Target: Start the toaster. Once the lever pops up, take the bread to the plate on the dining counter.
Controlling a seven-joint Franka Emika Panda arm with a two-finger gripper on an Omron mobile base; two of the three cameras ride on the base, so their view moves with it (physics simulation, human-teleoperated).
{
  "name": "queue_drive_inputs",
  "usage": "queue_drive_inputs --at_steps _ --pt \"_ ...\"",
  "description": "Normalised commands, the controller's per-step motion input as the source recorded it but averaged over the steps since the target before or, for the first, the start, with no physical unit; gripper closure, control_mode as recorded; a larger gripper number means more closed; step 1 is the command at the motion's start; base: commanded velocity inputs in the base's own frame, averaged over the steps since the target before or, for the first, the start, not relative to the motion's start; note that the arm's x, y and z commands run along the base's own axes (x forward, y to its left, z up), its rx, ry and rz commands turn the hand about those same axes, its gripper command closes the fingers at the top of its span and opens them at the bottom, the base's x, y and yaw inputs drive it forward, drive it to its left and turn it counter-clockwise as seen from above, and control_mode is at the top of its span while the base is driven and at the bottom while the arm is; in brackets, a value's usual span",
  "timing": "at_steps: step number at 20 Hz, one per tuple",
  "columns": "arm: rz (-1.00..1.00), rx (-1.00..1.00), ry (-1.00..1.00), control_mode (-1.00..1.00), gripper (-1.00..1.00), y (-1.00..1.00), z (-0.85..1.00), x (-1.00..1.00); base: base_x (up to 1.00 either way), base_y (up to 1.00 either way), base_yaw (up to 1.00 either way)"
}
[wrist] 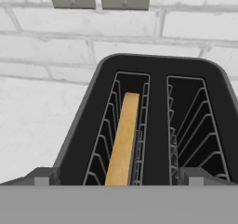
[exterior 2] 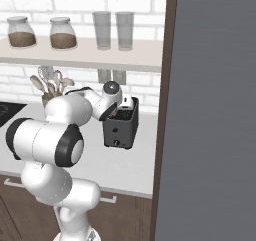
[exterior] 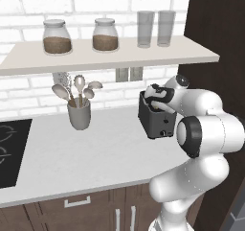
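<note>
White brick backs the grey table, where your toaster stands at the far right, close to the wall. Your hand hangs right above its top with the jaws spread wide, gripping nothing. Looking down from the hand, the bread sits upright in the left slot, directly beneath.

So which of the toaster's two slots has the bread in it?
In the hand view, the left slot of the toaster holds the bread, standing on edge; the right slot shows just bare wire guides.
</note>
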Motion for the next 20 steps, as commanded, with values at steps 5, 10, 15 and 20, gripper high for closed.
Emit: queue_drive_inputs --at_steps 5,10,15,20 --pt "0.00 0.00 0.00 -1.00 -1.00 0.00 0.00 0.00 0.00 0.00 0.00" --pt "0.00 0.00 0.00 -1.00 -1.00 0.00 0.00 0.00 0.00 0.00 0.00" --pt "0.00 0.00 0.00 -1.00 -1.00 0.00 0.00 0.00 0.00 0.00 0.00" --pt "0.00 0.00 0.00 -1.00 -1.00 0.00 0.00 0.00 0.00 0.00 0.00"
